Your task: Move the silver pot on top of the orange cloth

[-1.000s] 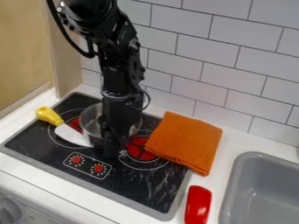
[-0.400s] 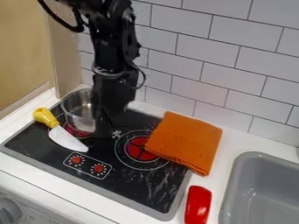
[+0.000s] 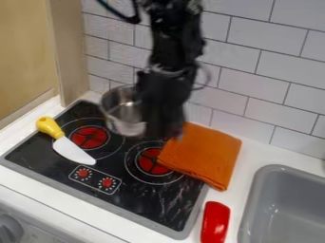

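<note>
Well, gripper [image 3: 163, 133] tight on silver pot [image 3: 119, 114]

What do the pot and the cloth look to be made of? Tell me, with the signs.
The pot looks like thin, shiny metal, perhaps steel: silvery walls with bright reflections. The cloth looks like soft woven fabric, matte, with folded layers and rounded edges; cotton or a synthetic, I can't tell.

Blur smears the black gripper [image 3: 170, 135], which hides one side of the silver pot [image 3: 120, 111] and part of the back edge of the stove [image 3: 149, 201]. The picture cuts off the arm [image 3: 175, 42], the grey sink [image 3: 270, 172] and, by the stove's front right corner, the red object [image 3: 215, 220].
</note>
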### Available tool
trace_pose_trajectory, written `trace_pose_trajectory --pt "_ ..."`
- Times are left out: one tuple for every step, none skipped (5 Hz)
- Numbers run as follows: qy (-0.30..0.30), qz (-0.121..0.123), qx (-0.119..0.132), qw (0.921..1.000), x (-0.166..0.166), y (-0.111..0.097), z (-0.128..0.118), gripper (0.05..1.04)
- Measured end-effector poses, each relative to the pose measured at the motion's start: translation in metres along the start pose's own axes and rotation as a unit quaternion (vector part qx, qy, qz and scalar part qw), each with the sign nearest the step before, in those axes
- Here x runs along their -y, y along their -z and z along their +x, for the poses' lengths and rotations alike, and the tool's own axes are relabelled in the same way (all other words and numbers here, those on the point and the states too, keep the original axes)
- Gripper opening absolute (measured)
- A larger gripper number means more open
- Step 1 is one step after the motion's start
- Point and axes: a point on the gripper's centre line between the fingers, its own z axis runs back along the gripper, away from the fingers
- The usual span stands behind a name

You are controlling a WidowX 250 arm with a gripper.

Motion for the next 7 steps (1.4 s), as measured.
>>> trace_pose_trajectory --pt "-0.117 0.0 0.01 0.9931 0.02 -0.005 0.019 0.065" --pt "-0.236 0.007 0.002 0.9717 0.028 -0.001 0.04 0.065" --pt "-0.314 0.011 -0.032 0.9487 0.033 0.01 0.056 0.064" --pt "-0.362 0.003 -0.051 0.9309 0.037 0.019 0.066 0.064" --pt "-0.359 -0.009 -0.05 0.932 0.04 0.032 0.083 0.064" --pt "-0.356 -0.012 -0.048 0.933 0.039 0.038 0.095 0.064" --pt "-0.353 -0.028 -0.042 0.9343 0.039 0.039 0.098 0.091"
